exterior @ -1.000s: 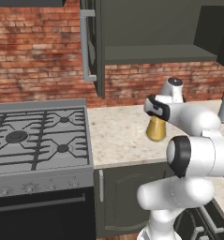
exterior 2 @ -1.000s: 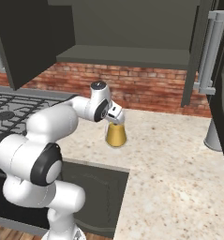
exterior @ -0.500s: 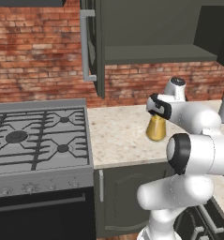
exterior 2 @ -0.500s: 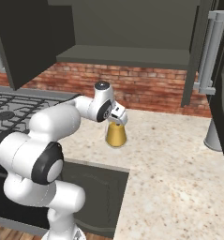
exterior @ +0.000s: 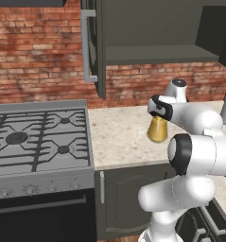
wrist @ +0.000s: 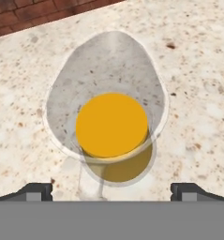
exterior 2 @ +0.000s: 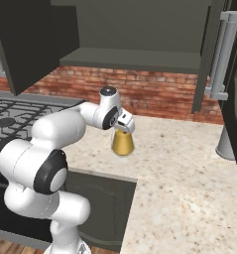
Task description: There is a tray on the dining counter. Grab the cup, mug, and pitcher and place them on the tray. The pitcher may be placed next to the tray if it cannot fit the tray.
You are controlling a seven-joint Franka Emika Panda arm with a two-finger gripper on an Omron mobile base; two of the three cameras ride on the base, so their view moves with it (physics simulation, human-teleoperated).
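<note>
Pitcher (wrist: 111, 124) stands below the wide-open gripper (wrist: 111, 190), seemingly untouched.

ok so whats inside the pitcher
Looking down through the flared rim, the pitcher holds amber-orange liquid, a round disc in the hand view. It stands on the speckled counter. The gripper is open above it. From the base views the arm covers its neck.

Upright amber-filled glass pitcher (wrist: 111, 126) on counter
</note>
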